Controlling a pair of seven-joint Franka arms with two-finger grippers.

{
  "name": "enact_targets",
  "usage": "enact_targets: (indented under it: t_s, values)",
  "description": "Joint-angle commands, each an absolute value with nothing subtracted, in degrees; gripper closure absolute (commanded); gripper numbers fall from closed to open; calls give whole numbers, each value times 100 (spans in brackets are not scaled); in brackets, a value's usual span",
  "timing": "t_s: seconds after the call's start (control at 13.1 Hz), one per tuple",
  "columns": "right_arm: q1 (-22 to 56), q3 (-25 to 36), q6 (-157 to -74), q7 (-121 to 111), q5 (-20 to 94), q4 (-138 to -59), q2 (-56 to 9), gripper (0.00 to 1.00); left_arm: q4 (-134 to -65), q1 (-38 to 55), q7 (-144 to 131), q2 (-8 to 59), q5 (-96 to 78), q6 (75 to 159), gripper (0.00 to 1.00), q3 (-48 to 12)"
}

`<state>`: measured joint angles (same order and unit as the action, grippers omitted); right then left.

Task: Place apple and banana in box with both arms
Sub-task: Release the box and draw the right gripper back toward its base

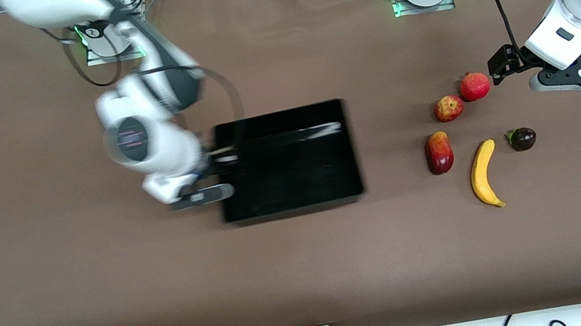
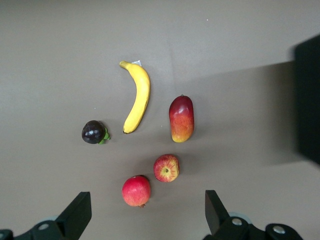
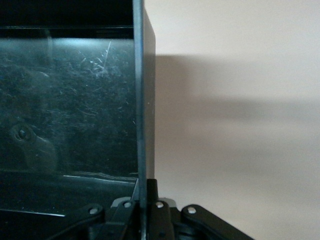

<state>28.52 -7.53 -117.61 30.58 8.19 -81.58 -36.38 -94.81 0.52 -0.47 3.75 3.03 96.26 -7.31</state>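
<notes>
Nearest the front camera lies the single curved yellow banana (image 1: 484,175), its long axis running roughly from that camera toward the bases, brownish tip at the farther end. You find the small round red-and-yellow mottled apple (image 1: 448,108) farther from the camera, just beside a uniformly red round fruit with a crown tip (image 1: 474,86). An elongated dark red-yellow fruit (image 1: 439,153) sits beside the banana, a small dark purple fruit (image 1: 522,139) near it toward the left arm's end. All five stand apart from one another.

Your left gripper (image 2: 145,212) hangs over bare table by the red crowned fruit, jaws fully spread and holding nothing. In the left wrist view the apple is the closer target; the banana lies past it.

Your right gripper (image 3: 142,205) is clamped shut on the wall of the shallow rectangular glossy black plastic box (image 1: 296,198), at the side toward the right arm's end. The box holds no fruit and sits well apart from the fruit cluster.

Judgement: the left arm is the nearer to both fruits. Open table surrounds the cluster, but the crowned fruit crowds the apple on one side
</notes>
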Motion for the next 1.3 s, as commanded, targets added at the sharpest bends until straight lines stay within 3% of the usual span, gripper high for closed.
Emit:
enact_targets:
  t_s: [0.0, 0.69, 0.92, 0.99, 1.07, 1.15, 1.22]
  values:
    - [3653, -432, -11723, 3594, 870, -6585, -4893, 100, -9290, 61, -88, 510, 184, 9545, 0, -738]
    - [4139, -290, -12936, 3639, 800, -6478, -5589, 100, -9079, 62, -105, 650, 176, 9527, 0, -738]
    - [4192, -246, -12990, 3656, 774, -6460, -5678, 100, -9070, 79, -228, 642, 176, 9527, 0, -764]
    - [4192, -237, -12999, 3648, 765, -6460, -5678, 88, -9062, 79, -333, 642, 184, 9527, 0, -826]
    - [4192, -229, -13008, 3656, 765, -6451, -5669, 60, -9062, 79, -421, 633, 185, 9519, 0, -844]
    - [4192, -229, -13008, 3639, 765, -6451, -5634, 15, -9062, 79, -439, 642, 185, 9519, 0, -852]
    - [4184, -220, -12973, 3630, 765, -6451, -5590, 0, -9062, 79, -448, 633, 185, 9519, 0, -870]
